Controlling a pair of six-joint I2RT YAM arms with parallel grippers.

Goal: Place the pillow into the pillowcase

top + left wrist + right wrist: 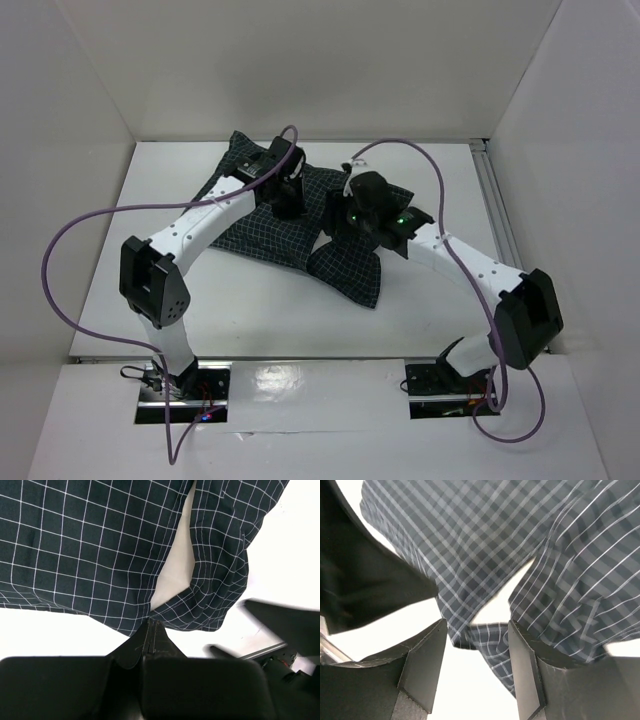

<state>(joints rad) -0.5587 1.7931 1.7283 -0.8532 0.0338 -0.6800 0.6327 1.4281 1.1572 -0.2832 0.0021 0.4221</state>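
White table [300, 310] holds the pillowcase [265, 235], pillow [175, 565] almost swallowed, cream showing at its slit. Left gripper [152, 626] hovers closed above the case; right gripper [477, 626] gapes above it. Final tucking seemingly remains.

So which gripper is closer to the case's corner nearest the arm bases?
Right. The right gripper is open just behind that corner of the case; the left gripper hovers closed above the case farther left.
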